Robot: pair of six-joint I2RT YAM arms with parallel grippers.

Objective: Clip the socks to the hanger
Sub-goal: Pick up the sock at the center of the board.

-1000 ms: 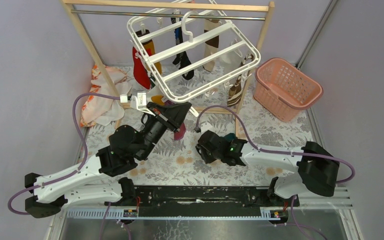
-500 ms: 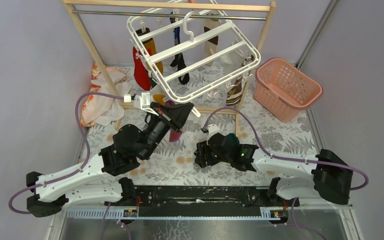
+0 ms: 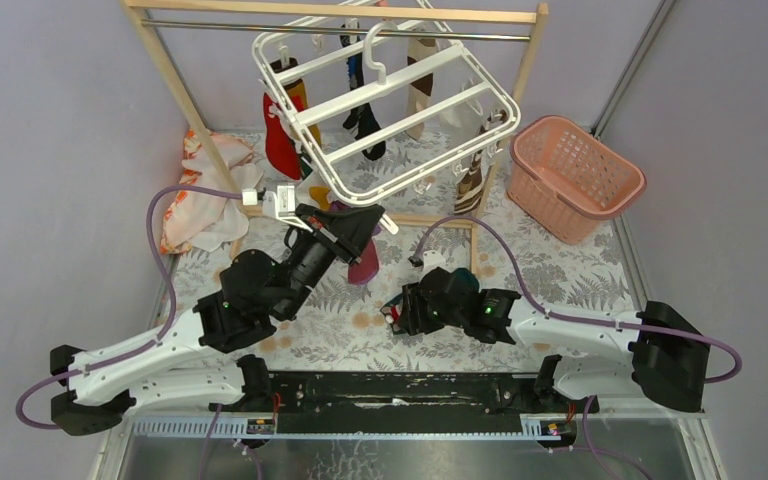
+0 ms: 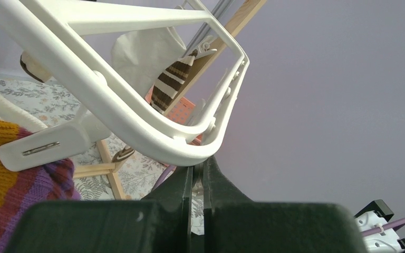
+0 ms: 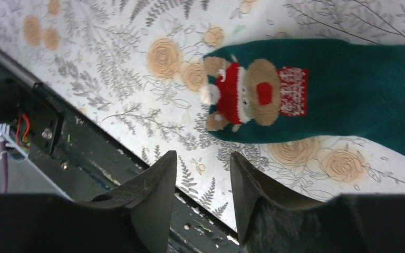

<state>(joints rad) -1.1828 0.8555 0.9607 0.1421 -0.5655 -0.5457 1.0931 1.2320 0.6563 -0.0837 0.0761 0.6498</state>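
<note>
The white hanger (image 3: 390,105) hangs tilted from the rod, with a red sock (image 3: 282,150), a black sock (image 3: 368,125), a beige sock (image 3: 420,85) and a brown-striped sock (image 3: 470,185) clipped to it. My left gripper (image 3: 365,222) is shut at the hanger's near rim (image 4: 153,139), its tips (image 4: 199,164) against the rim. A purple sock (image 3: 364,265) dangles just below it. An orange-and-purple sock (image 4: 5,179) hangs by a clip (image 4: 37,147). My right gripper (image 3: 395,315) is open (image 5: 203,156) low over the table, beside a teal sock with a reindeer (image 5: 316,100) lying flat.
A pink lattice basket (image 3: 575,175) stands at the back right. The wooden rack (image 3: 175,85) straddles the back of the table. An orange-and-white cloth (image 3: 195,205) lies at the left. A black rail (image 3: 390,390) runs along the near edge.
My right gripper has moved slightly to the right, staying low over the table. The hanger and its socks have swung slightly. My left gripper has stayed at the rim.
</note>
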